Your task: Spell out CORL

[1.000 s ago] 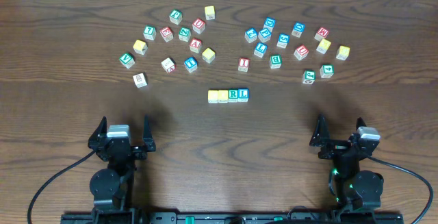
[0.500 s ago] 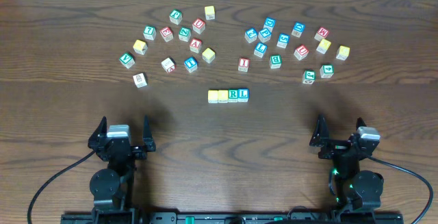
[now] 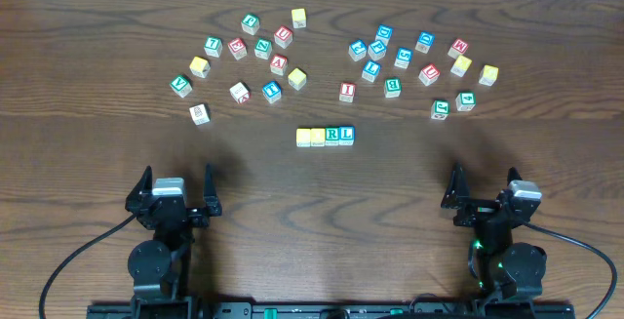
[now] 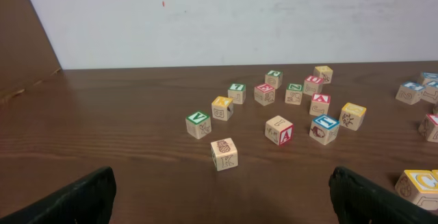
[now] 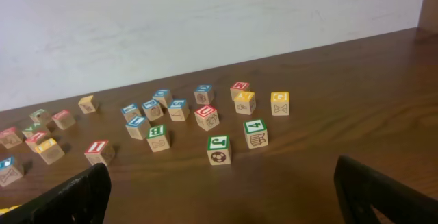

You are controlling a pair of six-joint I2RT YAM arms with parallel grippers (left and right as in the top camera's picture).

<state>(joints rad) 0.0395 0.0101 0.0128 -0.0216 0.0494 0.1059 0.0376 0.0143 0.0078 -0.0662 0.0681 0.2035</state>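
Nearest the arm bases, the left gripper [image 3: 177, 173] and right gripper [image 3: 485, 173] sit raised over the table [image 3: 88, 153], well apart, each spread wide and holding nothing. They are black and angular, with black cables [image 3: 73, 260] curving away from the bases. In each wrist view only the dark fingertips [image 4: 68, 200] show, cut off at the bottom corners.

The table is dark brown wood with a fine lengthwise grain.

Ahead of the grippers, midway between them, lies the row [image 3: 326, 136]: four small wooden cubes side by side and touching. From the left there are two yellow cubes [image 3: 310, 137], then the R cube [image 3: 333, 136] in green and the L cube [image 3: 348, 135] in blue. From overhead the letters on the yellow tops are too small to read. In the left wrist view one yellow-topped cube at the right edge shows a white C, half cut off by the frame.

Beyond the row the spare cubes [image 3: 271, 91] lie in two loose groups, turned at all angles: thirteen on the left and fourteen on the right. They have pale wooden sides and red, green, blue or yellow tops. One near cube on the left [image 3: 200, 114] shows only a line drawing on plain wood. Most of their letters are hard to make out.

Farthest off is a plain white wall [image 4: 239, 18].
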